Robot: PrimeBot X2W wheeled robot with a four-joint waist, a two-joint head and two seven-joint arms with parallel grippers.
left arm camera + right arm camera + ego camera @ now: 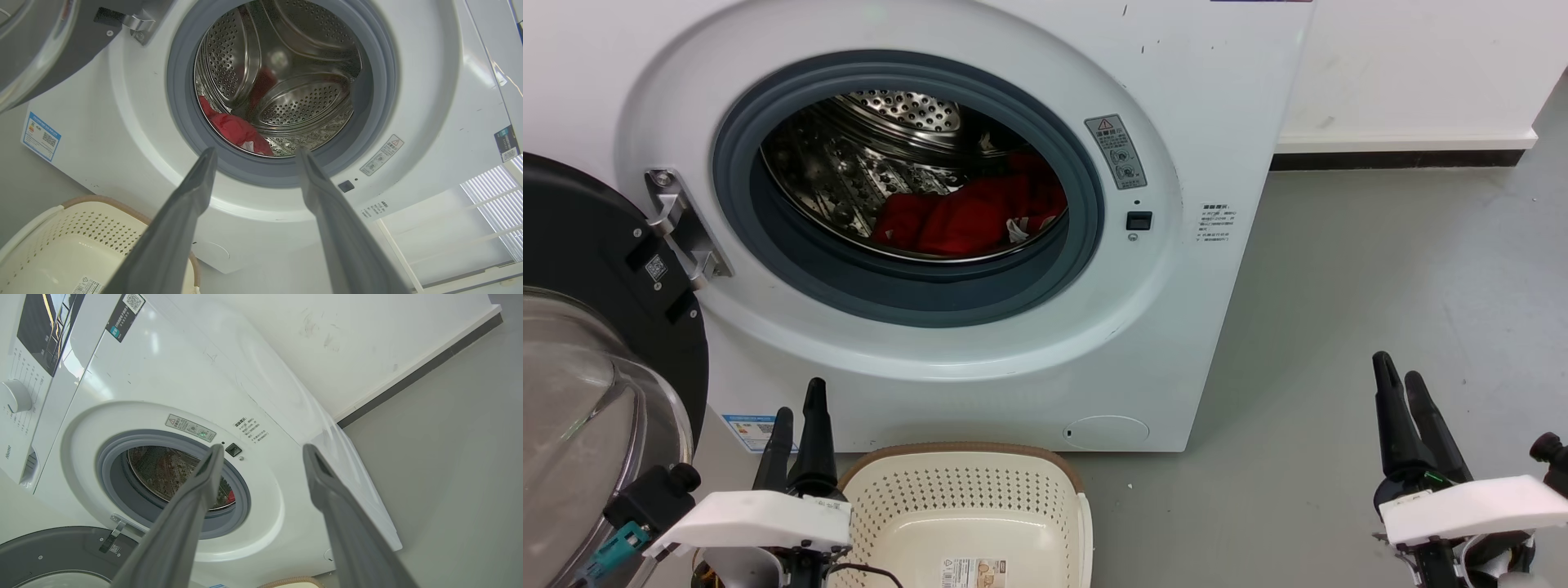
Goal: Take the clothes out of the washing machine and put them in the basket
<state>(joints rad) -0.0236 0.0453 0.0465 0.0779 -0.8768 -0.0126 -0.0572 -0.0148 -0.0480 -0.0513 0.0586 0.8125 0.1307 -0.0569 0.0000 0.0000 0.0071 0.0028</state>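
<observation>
Hovering low in front of the washing machine (980,392), both arms sit in the near corners of the head view. Their white wrist housings are roughly level, and the dark fingers point up and away toward the machine.

Left gripper (799,400): lower left, just beside the basket (964,452). Its wrist housing overlaps the basket's near-left edge in that view; contact cannot be judged. The fingers are parted and grip nothing. In the left wrist view the two grey fingers frame the lower edge of the grey porthole seal (915,298), angled up toward the drum (849,171).

Right gripper (1396,367): lower right, over the grey floor (1339,286), well apart from machine and basket. Its fingers are likewise spread and hold nothing. In the right wrist view they tilt toward the machine's right front, one finger crossing the porthole seal and the other lying over the side panel.

Clothes (968,216): a red heap with a scrap of white showing. It lies in the bottom of the steel drum, toward the right, behind the seal. Both grippers are well apart from it.

Door (596,245): swung open to the left on its hinge, black frame outward. The glass bowl (572,408) bulges toward the camera at the far left.

Basket: on the floor just in front of the machine, below the porthole. It is cream with a brown rim and perforated sides, and a paper label (974,572) shows on its base.
</observation>
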